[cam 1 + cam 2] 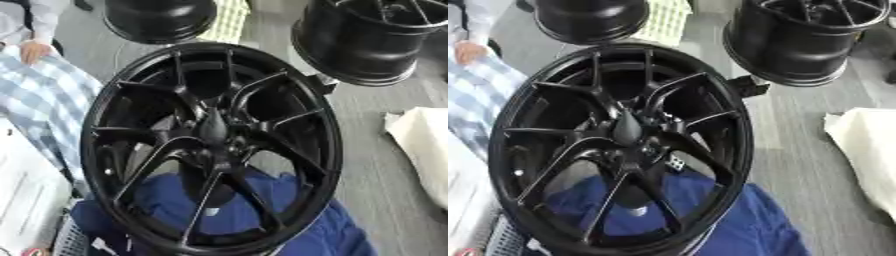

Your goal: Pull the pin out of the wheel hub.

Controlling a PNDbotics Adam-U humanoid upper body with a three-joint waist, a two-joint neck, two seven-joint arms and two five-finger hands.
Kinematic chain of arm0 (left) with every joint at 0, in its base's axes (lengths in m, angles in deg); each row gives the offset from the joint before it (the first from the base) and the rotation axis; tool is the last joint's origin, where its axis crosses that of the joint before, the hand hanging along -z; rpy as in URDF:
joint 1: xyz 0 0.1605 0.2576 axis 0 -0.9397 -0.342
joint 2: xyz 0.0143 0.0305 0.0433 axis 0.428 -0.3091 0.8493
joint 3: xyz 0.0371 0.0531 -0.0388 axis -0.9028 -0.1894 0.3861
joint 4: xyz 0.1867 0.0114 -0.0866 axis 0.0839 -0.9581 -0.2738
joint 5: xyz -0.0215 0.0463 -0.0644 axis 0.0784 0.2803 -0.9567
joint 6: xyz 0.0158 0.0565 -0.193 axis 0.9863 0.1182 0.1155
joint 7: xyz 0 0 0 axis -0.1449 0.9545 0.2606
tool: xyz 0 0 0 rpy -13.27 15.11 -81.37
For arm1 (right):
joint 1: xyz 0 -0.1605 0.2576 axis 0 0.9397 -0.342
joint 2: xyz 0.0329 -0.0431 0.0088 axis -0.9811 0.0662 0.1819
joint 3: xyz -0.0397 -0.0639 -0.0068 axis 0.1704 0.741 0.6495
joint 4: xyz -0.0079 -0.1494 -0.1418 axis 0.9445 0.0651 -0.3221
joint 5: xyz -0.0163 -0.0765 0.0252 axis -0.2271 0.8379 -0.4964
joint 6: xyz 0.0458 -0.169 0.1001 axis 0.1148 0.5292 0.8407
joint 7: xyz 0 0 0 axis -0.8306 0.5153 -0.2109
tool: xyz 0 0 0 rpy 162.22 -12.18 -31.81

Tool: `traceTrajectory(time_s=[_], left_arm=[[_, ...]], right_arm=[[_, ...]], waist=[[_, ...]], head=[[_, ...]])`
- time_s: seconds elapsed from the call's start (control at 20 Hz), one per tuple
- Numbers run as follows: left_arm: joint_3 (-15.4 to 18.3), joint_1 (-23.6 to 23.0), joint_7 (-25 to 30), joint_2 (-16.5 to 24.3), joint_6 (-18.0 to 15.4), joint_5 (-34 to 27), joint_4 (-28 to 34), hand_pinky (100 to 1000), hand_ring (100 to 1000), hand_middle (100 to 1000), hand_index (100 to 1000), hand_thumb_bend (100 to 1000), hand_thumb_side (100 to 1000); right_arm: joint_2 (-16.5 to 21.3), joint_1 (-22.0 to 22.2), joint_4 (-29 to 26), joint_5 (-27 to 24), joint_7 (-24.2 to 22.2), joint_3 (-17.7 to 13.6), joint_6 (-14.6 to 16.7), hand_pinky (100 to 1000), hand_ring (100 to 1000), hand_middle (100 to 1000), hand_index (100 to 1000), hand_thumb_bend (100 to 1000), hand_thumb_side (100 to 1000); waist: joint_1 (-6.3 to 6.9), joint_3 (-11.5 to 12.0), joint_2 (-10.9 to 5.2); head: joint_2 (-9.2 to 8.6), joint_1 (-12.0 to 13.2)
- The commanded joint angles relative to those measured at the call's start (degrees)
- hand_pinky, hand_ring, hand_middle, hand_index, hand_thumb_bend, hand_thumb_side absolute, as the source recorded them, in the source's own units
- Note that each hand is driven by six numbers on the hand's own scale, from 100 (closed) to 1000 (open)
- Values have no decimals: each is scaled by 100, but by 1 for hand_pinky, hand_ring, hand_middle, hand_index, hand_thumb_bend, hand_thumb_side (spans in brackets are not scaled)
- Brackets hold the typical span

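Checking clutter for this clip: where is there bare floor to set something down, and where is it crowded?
Bare grey floor lies right of the big wheel, between it and the white cloth, below the right-hand rim. It is crowded at the top between the two far rims, and on the left, where checked fabric meets the wheel. Blue cloth fills the bottom. A hand shows at the top left.

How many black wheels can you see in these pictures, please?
3: the large wheel in the foreground over a blue cloth, one wheel at top centre-left, another at top right. Others may lie outside view.

A black multi-spoke wheel hub (210, 145) stands tilted, a dark cone-shaped pin (628, 128) at its centre.
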Motion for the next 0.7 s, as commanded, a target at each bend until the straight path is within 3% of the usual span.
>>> traceTrajectory(time_s=[0.05, 0.15, 0.2, 0.35, 0.5, 0.7], left_arm=[[85, -19, -75, 154, -13, 49, 62, 907, 689, 675, 718, 177, 639], [65, -45, -79, 173, -1, 49, 62, 907, 688, 675, 720, 179, 638], [57, -73, -83, 173, 17, 43, 62, 907, 688, 675, 721, 179, 639], [47, -177, -78, 166, 59, 33, 62, 907, 689, 675, 721, 183, 637], [149, -301, -156, 49, 110, 15, 62, 908, 687, 672, 721, 181, 641], [416, -521, -431, -112, 381, 34, 48, 913, 683, 668, 726, 103, 697]], right_arm=[[119, 45, -511, -4, 573, -119, 122, 899, 918, 834, 882, 226, 497], [66, 171, -832, 28, 1020, -17, 166, 891, 916, 833, 882, 250, 509], [33, 246, -988, 65, 1169, 49, 212, 890, 915, 834, 884, 203, 513], [-26, 403, -1187, 268, 1380, 137, 201, 873, 898, 822, 873, 320, 424], [-465, 604, -1247, 206, 1706, 6, 62, 846, 844, 765, 830, 338, 366], [-1316, 1011, -741, 131, 1629, -228, -600, 837, 821, 723, 788, 295, 410]], waist=[[2, -28, -177], [-9, -52, -308], [-11, -54, -364], [-25, -25, -516], [-47, 18, -657], [-37, 58, -772]], head=[[88, -328], [316, -750], [389, -905], [559, -1155], [571, -1165], [456, -945]])
